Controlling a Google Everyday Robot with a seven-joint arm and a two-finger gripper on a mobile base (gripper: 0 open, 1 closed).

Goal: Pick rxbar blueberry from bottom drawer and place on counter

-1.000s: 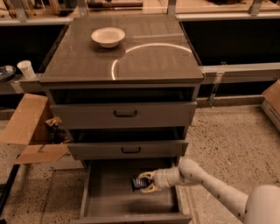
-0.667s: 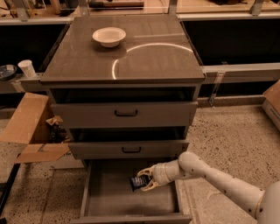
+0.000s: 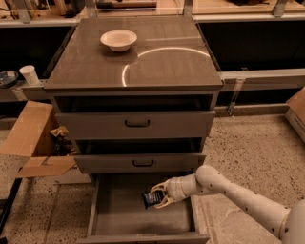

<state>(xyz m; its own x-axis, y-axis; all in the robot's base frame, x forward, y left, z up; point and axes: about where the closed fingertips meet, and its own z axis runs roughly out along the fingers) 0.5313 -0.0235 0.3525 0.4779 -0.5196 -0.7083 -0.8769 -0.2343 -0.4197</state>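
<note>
Pincer [image 3: 157,198] closed on bar [image 3: 149,200] inside drawer [image 3: 119,214]; lifting risks snagging the middle drawer [image 3: 138,163], knocking the bar loose

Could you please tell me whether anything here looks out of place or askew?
Nothing looks spilled or damaged. The rxbar blueberry sits tilted in the end effector over the bottom drawer, and a cardboard box lies splayed open on the floor beside the cabinet.

Speckled stone floor [image 3: 252,143] surrounds the cabinet [image 3: 138,125]; pale wooden benches [image 3: 228,5] run along the back, dark beneath. An open cardboard box [image 3: 26,136] sits left, perhaps a paper cup [image 3: 29,75] above it. The pincer [image 3: 155,198] holds the rxbar blueberry [image 3: 149,200] over the bottom drawer [image 3: 119,212]
</note>
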